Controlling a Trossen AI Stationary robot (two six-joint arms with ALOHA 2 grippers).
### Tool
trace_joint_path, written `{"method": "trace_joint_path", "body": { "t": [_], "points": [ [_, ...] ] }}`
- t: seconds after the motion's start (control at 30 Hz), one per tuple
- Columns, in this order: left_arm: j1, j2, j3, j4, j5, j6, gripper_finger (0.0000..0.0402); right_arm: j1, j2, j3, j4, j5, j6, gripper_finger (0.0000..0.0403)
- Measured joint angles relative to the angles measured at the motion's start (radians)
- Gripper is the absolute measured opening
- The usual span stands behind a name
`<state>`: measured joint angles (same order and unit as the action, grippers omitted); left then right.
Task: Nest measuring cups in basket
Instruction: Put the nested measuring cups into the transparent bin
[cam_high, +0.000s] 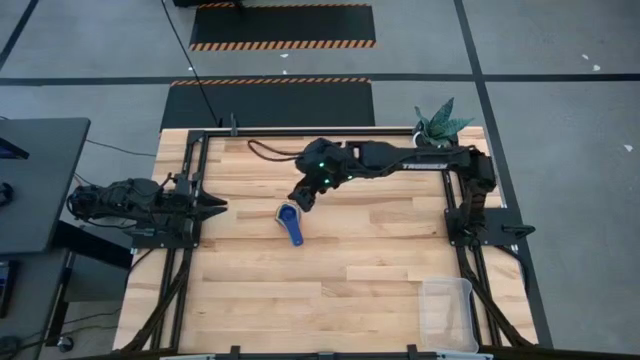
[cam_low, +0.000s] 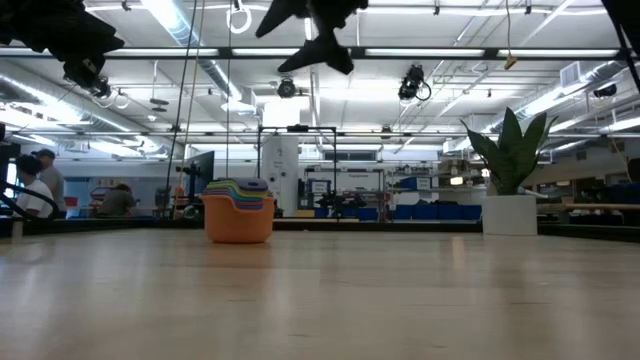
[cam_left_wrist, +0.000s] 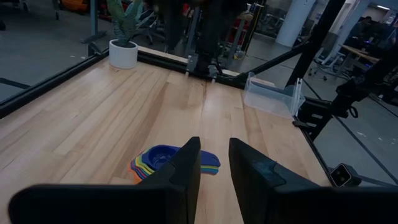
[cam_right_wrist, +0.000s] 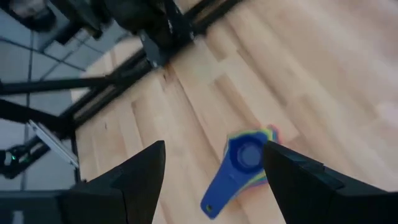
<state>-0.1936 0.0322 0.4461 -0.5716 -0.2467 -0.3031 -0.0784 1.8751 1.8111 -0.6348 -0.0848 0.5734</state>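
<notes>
The measuring cups (cam_high: 290, 222) stand nested in one stack on the table's middle, orange cup lowest (cam_low: 238, 222) and a dark blue cup on top (cam_right_wrist: 245, 155), its handle (cam_right_wrist: 217, 193) sticking out toward the near edge. My right gripper (cam_high: 300, 198) hangs open above the stack and just to its far side, clear of it; in the right wrist view the stack shows between its spread fingers (cam_right_wrist: 214, 163). My left gripper (cam_high: 215, 208) waits at the table's left edge, open, pointing level toward the cups (cam_left_wrist: 168, 160). The clear basket (cam_high: 447, 313) stands at the near right corner.
A white pot with a plant (cam_high: 437, 126) stands at the far right corner. Dark frame rails (cam_high: 190, 250) run along the left, right and far sides of the table. Bare wood lies between the cups and the basket (cam_left_wrist: 270, 96).
</notes>
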Motion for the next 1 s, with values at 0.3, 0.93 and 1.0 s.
{"method": "trace_joint_path", "body": {
  "t": [0.3, 0.93, 1.0],
  "points": [
    [0.0, 0.0, 0.0, 0.0, 0.0, 0.0, 0.0091, -0.007, 0.189, 0.179, -0.054, -0.131, -0.023, 0.0272],
    [0.0, 0.0, 0.0, -0.001, 0.0, 0.0, 0.0091, -0.021, 0.434, 0.385, -0.252, -0.363, 0.082, 0.0272],
    [0.0, 0.0, 0.0, 0.0, 0.0, 0.0, 0.0091, -0.024, 0.434, 0.385, -0.253, -0.352, 0.099, 0.0272]
  ]
}}
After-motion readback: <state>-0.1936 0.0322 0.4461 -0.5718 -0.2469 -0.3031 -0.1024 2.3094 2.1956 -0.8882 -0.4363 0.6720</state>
